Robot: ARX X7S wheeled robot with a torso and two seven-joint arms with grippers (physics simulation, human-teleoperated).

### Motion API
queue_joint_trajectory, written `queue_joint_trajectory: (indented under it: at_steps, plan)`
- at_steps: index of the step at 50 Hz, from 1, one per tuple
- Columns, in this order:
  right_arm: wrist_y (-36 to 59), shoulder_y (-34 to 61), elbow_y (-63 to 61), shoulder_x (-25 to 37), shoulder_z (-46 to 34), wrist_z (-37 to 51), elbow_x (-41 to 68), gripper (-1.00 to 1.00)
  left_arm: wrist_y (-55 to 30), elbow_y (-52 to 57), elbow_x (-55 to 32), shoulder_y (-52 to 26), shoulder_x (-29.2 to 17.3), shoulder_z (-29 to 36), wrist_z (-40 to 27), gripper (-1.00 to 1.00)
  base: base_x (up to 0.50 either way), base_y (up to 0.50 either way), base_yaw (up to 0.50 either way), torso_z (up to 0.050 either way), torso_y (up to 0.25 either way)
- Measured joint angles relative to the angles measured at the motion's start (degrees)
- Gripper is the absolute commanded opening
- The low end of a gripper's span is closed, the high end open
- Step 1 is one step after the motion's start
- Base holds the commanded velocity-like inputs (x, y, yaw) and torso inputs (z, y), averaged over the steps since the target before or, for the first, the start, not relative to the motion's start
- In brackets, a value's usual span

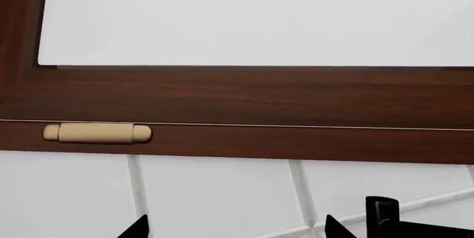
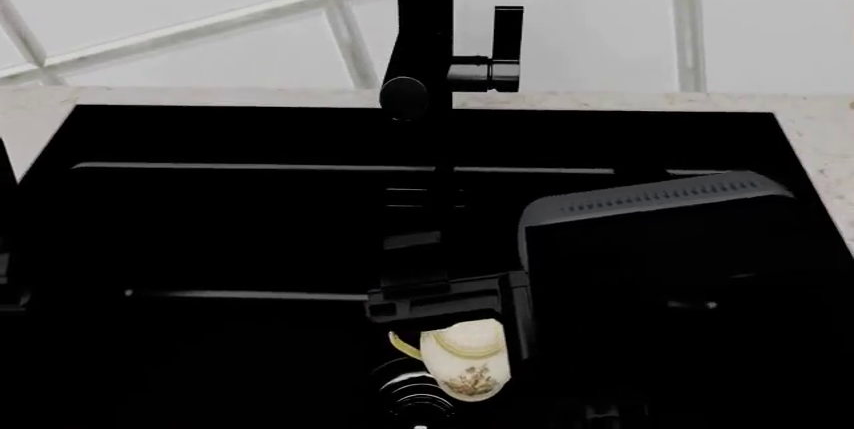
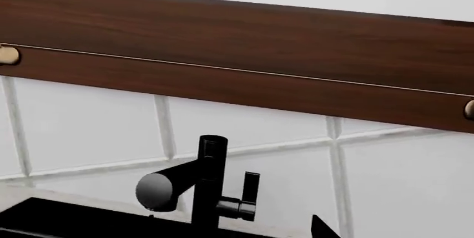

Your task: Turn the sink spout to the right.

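The sink spout [image 2: 423, 19] is a matte black post at the back middle of the sink [image 2: 200, 139]. Its tube arm [image 2: 404, 97] points forward over the basin, and a small lever [image 2: 507, 31] sits on its right side. The right wrist view shows the spout [image 3: 208, 177] ahead, with one fingertip [image 3: 323, 230] to the right of it and apart from it. The other fingertip is lost against the black sink. My left gripper [image 1: 235, 229] is open and empty, facing the tiled wall; the spout top [image 1: 381, 209] lies off to its side.
My right arm [image 2: 654, 249] hangs over the right half of the basin. A cream flowered teacup [image 2: 463, 357] sits in the sink by the drain [image 2: 407, 399]. A pale marble counter [image 2: 821, 139] rims the sink. A white tiled wall [image 3: 89, 127] and a brown wooden frame [image 1: 245, 99] stand behind.
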Motion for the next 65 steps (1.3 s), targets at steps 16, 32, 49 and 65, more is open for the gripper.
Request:
queue_joint_trajectory:
  at_steps: [16,32,49,65]
  plan:
    - [3.5,3.4,0.1,-3.7,-1.7,0.7,3.1,1.0,-0.6,0.2,-0.3,-0.8,-0.3,0.5,-0.4,1.0,0.0,0.0,0.0,0.0,0.0]
    - [3.8,4.6,1.0,-5.3,-2.6,1.0,5.3,1.0,-0.7,-0.3,-0.4,-1.7,-0.5,1.2,-0.6,1.0,0.0,0.0,0.0,0.0,0.0]
    - [0.4,4.4,3.7,-5.6,-3.2,1.5,5.4,1.0,-0.8,-0.2,0.9,-2.0,-1.2,2.9,-0.9,1.0,0.0,0.0,0.0,0.0,0.0]
    - [-6.0,6.9,12.2,-6.6,-5.7,1.1,3.6,1.0,0.1,-0.2,0.7,-1.8,-1.5,3.2,-0.8,1.0,0.0,0.0,0.0,0.0,0.0]
